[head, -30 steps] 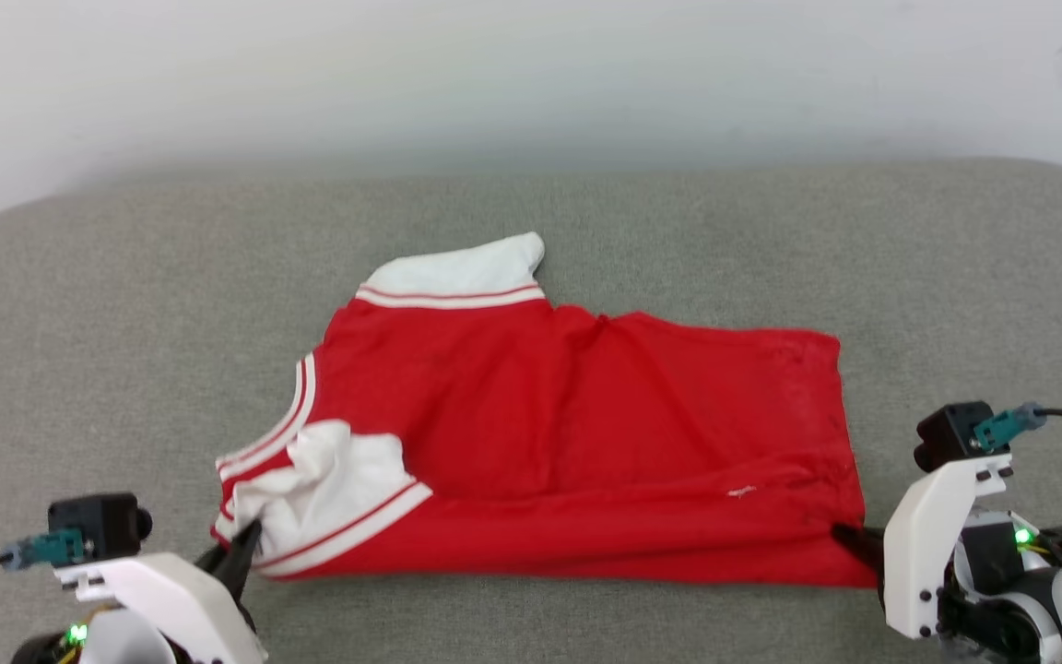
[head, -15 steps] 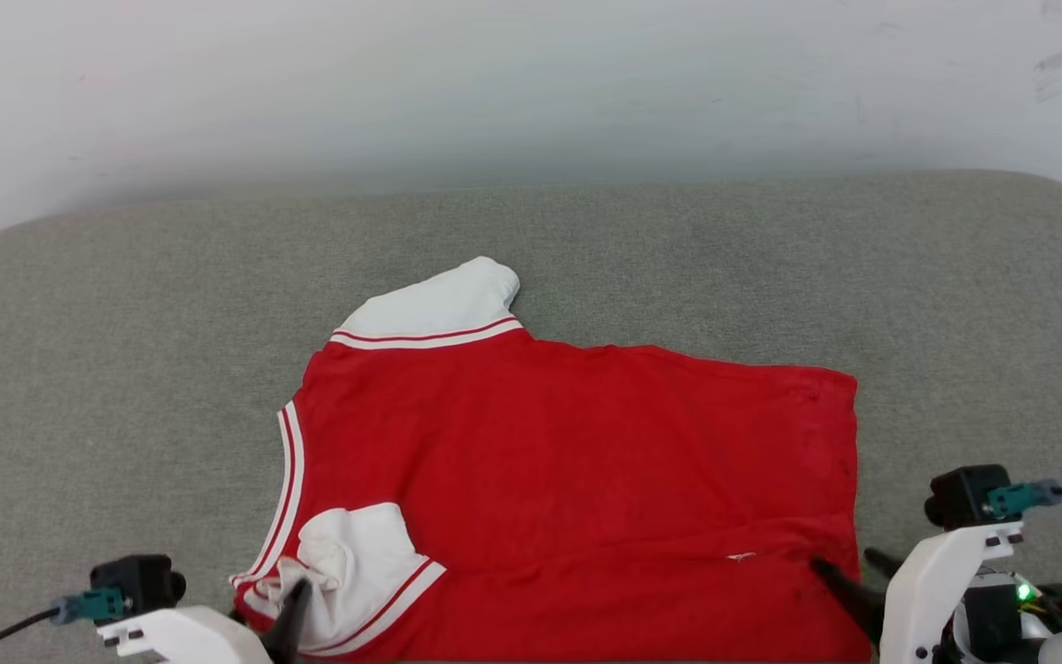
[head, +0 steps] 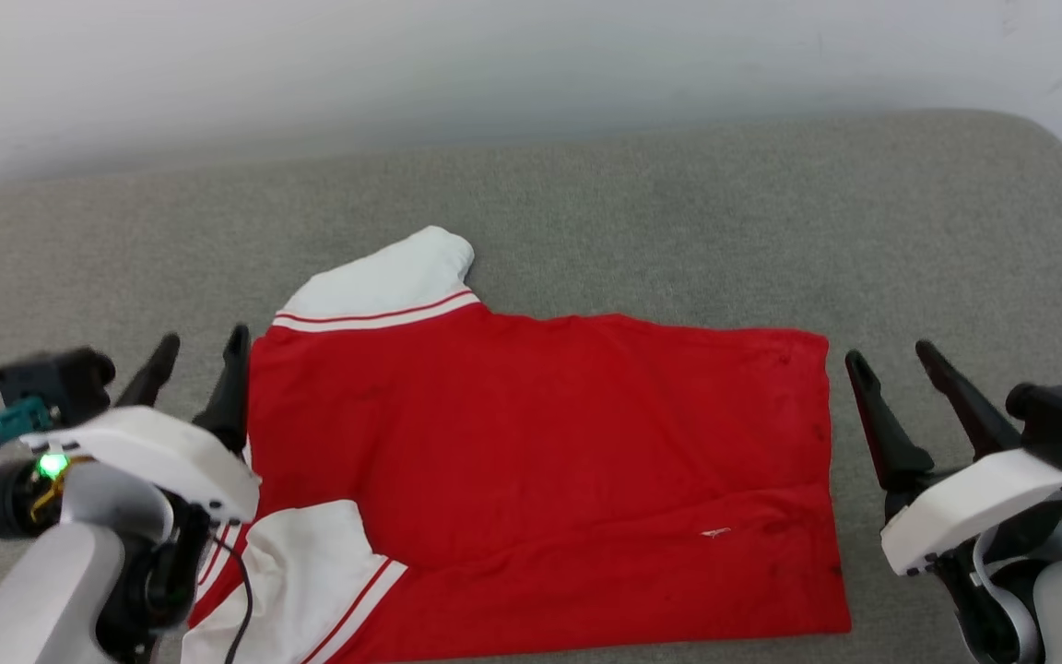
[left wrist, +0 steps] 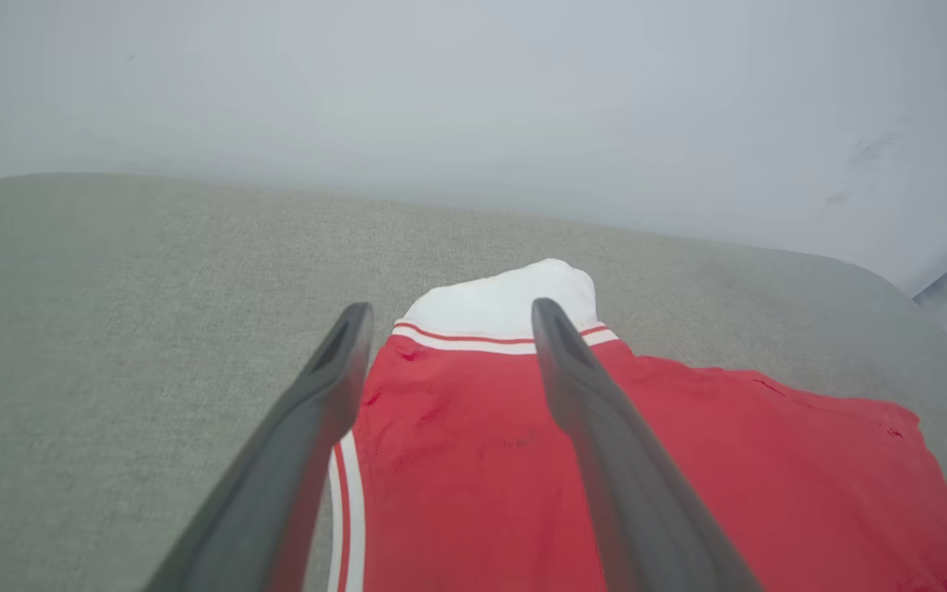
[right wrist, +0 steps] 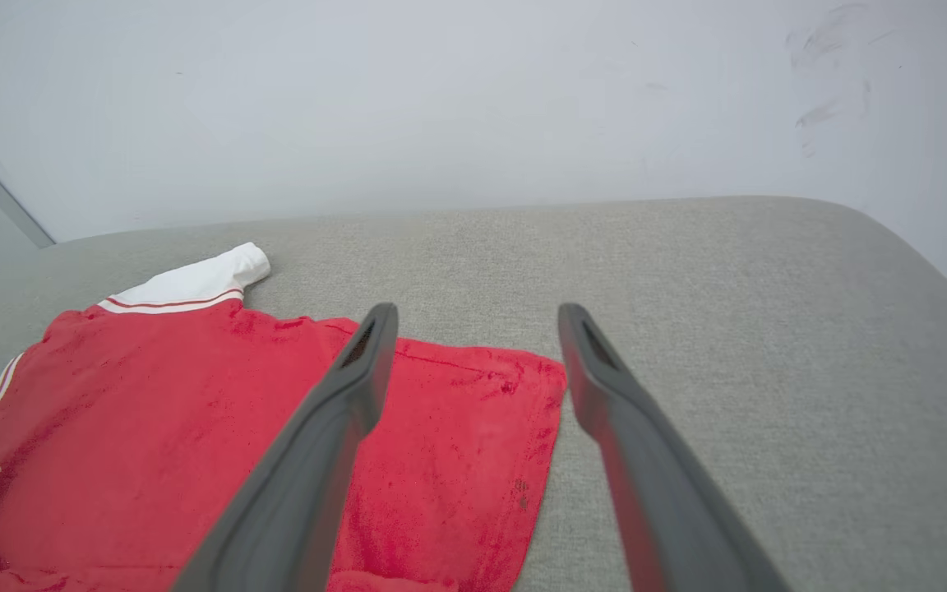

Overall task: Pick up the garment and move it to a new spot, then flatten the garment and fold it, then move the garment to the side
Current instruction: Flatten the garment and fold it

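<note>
Head view: shirt (head: 540, 443) lies with its long axis left-right, sleeve end just beside left tool (head: 202, 337), hem end just beside right tool (head: 887, 352), both tools spread and empty.

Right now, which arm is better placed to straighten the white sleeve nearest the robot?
Probably the left. That near sleeve lies just below the open left tool. The open right tool hovers by the hem of the garment, at the opposite end.

A grey fabric cushion (head: 642, 203) with rounded corners spreads before a plain pale wall (head: 494, 55).
</note>
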Available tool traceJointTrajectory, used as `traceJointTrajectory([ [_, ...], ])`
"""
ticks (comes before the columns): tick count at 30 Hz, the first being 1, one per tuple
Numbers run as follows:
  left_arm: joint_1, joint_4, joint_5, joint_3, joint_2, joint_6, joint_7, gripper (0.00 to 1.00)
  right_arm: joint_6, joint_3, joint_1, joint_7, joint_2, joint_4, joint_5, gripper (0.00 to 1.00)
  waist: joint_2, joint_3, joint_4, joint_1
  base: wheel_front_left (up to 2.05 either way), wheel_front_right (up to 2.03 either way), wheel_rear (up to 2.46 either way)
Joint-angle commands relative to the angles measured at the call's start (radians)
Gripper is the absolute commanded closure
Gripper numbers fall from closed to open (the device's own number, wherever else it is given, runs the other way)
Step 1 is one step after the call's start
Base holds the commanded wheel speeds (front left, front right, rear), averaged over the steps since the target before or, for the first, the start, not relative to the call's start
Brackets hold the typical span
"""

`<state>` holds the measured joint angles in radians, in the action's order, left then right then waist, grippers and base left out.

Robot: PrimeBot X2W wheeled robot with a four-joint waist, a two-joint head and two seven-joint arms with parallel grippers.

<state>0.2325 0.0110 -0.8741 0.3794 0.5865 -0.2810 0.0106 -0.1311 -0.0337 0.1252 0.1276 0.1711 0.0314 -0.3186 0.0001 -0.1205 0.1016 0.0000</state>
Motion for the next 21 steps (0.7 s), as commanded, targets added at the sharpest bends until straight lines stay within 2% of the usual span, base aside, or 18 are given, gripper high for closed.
traceJointTrajectory([
  [1, 0.075, 0.005, 0.016, 0.0, 0.003, 0.009, 0.01, 0.0, 0.001, -0.005, 0.035, -0.036, -0.015, -0.026, 0.015, 0.0, -0.0001, -0.082, 0.031, 0.0, 0.0, 0.0, 0.0],
  [5, 0.177, 0.025, 0.026, 0.008, 0.007, 0.029, 0.04, 0.0, 0.001, -0.003, 0.068, -0.075, -0.03, -0.058, 0.026, 0.0, -0.0001, -0.145, 0.043, 0.0, 0.0, 0.0, 0.0],
  [9, 0.324, 0.062, 0.01, 0.022, 0.014, 0.081, 0.123, 0.0, 0.001, 0.003, 0.105, -0.098, -0.044, -0.093, 0.042, 0.0, -0.0001, -0.227, 0.055, 0.0, 0.0, 0.0, 0.0],
  [14, 0.517, 0.128, -0.002, 0.055, 0.032, 0.14, 0.267, 0.0, 0.001, 0.005, 0.146, -0.118, -0.062, -0.122, 0.055, 0.0, -0.0001, -0.311, 0.078, 0.0, 0.0, 0.0, 0.0],
  [21, 0.766, 0.236, -0.01, 0.108, 0.056, 0.19, 0.511, 0.0, 0.001, -0.007, 0.185, -0.146, -0.086, -0.128, 0.053, 0.0, -0.0001, -0.404, 0.127, 0.0, 0.0, 0.0, 0.0],
])
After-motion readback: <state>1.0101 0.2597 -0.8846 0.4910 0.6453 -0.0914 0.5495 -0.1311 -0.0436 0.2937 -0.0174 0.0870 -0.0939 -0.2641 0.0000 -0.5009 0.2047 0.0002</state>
